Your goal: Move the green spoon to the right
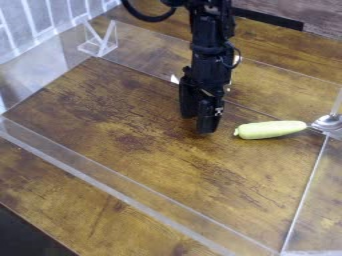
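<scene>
The black jointed robot gripper (201,120) stands wide with 0 things in its grasp, left of the rounded yellow-green plastic spoon (271,130), which lies on the brown wooden tabletop (134,150). Grasping, moving right and releasing, 3 steps, seemingly all remain.

Tabletop (134,150) is brown wood with darker streaky grain, dark patches toward the upper part. Spoon handle (271,129) is plain pale yellow-green, its end silvery-grey; robot arm (211,50) and gripper (201,115) are black.
</scene>
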Available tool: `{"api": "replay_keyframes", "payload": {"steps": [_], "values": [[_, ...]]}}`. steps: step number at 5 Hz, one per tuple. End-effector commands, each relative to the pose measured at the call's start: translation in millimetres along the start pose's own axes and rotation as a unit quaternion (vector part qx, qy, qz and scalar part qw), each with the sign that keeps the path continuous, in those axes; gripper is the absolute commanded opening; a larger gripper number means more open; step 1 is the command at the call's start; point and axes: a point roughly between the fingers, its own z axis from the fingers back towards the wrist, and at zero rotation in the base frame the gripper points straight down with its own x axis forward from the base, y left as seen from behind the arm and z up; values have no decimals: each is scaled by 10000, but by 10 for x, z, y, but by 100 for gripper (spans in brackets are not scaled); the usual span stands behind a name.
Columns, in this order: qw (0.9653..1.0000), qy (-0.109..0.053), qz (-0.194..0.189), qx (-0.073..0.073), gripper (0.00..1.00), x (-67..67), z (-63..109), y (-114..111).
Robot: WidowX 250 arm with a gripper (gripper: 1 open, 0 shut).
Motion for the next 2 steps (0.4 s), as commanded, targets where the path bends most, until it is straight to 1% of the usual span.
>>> {"api": "replay_keyframes", "payload": {"steps": [1,2], "values": [[9981,-510,98,334,0,-98,495,8],[9975,-533,279,363,0,-114,587,-51]]}}
